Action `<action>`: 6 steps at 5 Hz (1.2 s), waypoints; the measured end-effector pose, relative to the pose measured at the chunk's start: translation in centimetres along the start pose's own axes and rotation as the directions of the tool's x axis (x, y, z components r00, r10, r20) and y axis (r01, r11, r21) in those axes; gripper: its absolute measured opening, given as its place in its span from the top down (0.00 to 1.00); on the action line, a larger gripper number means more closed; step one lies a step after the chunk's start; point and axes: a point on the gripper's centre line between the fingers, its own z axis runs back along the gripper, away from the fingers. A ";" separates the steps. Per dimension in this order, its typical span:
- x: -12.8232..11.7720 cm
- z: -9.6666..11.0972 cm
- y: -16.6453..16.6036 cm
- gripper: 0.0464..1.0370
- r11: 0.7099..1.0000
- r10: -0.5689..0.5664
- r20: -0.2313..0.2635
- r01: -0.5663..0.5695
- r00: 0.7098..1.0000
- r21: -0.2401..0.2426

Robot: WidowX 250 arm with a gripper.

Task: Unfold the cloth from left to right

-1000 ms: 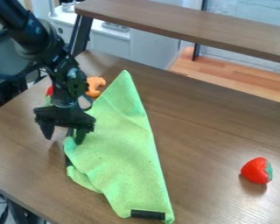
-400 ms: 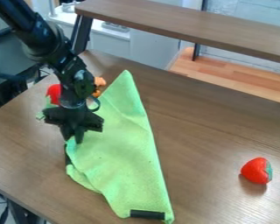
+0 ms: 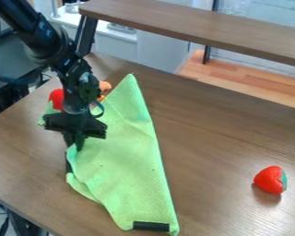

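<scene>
The black gripper [image 3: 75, 144] hangs down at the left of the table, its fingers closed together on the upper left edge of the green cloth. The green cloth [image 3: 125, 161] lies folded in a long, roughly triangular shape, narrow point toward the back. A black strip shows at its front end, and another dark piece at its left edge beside the fingertips.
On the brown table [image 3: 224, 138] a red strawberry [image 3: 270, 179] sits at the right. Behind the arm are a red object [image 3: 56, 98] and an orange object [image 3: 104, 87]. A raised wooden shelf [image 3: 193, 27] spans the back.
The gripper's fingers have gone from spread to shut on the cloth's edge. Since then, the cloth has shifted a little to the left.
</scene>
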 end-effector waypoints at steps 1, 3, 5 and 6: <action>-0.2 0.9 0.8 0.98 0.999 0.028 -0.039 -0.027 0.999 0.027; 0.6 2.6 1.3 0.79 0.997 0.060 -0.038 -0.059 0.997 0.041; 0.9 2.6 1.8 0.49 0.996 0.053 -0.019 -0.051 0.998 0.069; 0.9 2.5 1.8 0.68 0.996 0.062 -0.015 -0.061 0.998 0.069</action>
